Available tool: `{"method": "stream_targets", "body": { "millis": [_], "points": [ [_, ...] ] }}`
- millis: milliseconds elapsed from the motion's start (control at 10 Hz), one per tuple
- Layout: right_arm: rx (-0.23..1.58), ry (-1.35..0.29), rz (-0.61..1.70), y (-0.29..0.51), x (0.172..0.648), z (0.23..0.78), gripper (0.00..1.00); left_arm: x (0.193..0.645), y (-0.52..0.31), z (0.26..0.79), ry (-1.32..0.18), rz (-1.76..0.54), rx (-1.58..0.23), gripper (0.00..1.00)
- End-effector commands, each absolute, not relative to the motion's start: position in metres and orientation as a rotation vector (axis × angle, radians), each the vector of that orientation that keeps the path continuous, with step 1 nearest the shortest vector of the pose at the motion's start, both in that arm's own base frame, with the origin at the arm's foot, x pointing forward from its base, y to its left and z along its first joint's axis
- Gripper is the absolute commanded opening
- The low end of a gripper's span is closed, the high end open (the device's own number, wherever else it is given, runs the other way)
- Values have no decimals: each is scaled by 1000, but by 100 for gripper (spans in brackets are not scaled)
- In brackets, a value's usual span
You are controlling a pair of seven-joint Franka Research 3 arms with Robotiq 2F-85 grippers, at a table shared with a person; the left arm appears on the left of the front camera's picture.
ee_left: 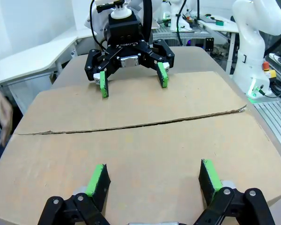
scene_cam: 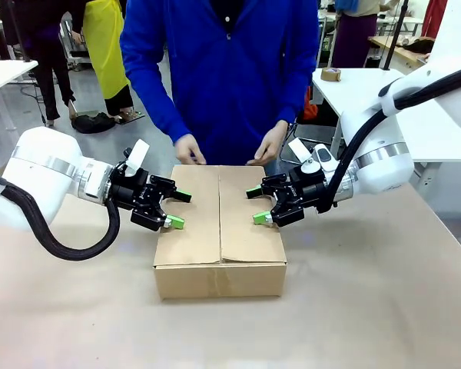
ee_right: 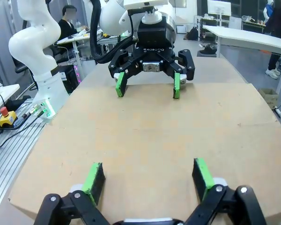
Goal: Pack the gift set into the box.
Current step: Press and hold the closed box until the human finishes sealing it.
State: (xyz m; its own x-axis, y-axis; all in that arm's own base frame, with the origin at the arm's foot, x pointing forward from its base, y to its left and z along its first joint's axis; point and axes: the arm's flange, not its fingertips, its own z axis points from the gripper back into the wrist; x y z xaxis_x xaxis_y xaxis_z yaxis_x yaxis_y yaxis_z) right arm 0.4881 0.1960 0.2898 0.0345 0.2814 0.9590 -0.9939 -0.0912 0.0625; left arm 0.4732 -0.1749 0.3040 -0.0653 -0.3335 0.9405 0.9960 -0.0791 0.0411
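At the middle of the pale worktop (scene_cam: 384,292), the large plain brown corrugated cardboard box (scene_cam: 219,223) is seen with its top flaps folded flat, so its contents are hidden; the gift set is judged already packed inside. Over the box's side edges, the left gripper (scene_cam: 180,209) and right gripper (scene_cam: 257,206) are held with jaws spread, empty. A person's hands (scene_cam: 190,150) are placed at the box's far edge; sealing may remain.
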Motion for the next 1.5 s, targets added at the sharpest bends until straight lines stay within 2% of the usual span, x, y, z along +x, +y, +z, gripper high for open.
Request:
{"method": "stream_targets", "body": {
  "millis": [0,1400],
  "points": [
    [1091,-914,1359,196,487,288,100,471,-174,303,-965,-1454,-967,100],
    [1091,-914,1359,196,487,288,100,471,-174,303,-965,-1454,-967,100]
  ]
}}
